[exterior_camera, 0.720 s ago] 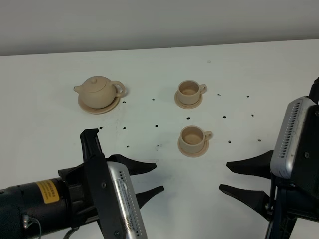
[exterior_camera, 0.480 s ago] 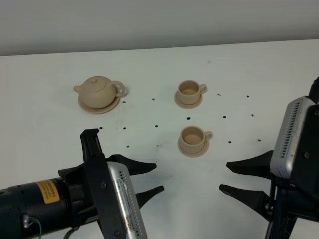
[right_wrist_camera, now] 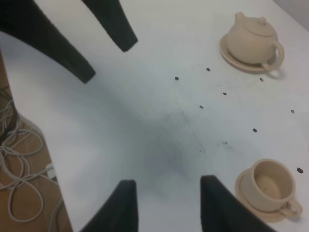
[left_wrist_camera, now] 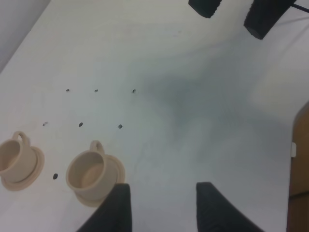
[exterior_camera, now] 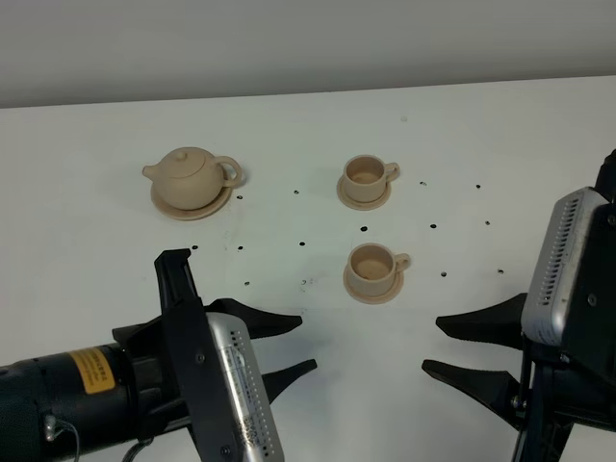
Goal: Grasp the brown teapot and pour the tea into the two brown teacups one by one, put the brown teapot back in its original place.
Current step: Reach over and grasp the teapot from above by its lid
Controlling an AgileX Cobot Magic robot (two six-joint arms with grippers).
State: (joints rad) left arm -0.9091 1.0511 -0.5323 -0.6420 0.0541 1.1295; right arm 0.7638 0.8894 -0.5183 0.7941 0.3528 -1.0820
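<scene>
Resting on its saucer [exterior_camera: 191, 213], brown teapot [exterior_camera: 190, 176] sits well beyond left claw [exterior_camera: 308, 342].

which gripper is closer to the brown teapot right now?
Left. In the high view the left gripper hovers nearer the camera than the brown teapot and a little to its right. The right gripper is just as near the camera but much farther right.

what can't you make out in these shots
- Inside of the brown teapot: its lid covers it in the exterior high and right wrist views, so the tea level is unknown.
- Far teacup: cut by the frame edge in the left wrist view, outside the right wrist view.
- Wide saucer: mostly under the teapot.
- Teapot: outside the left wrist view.
</scene>
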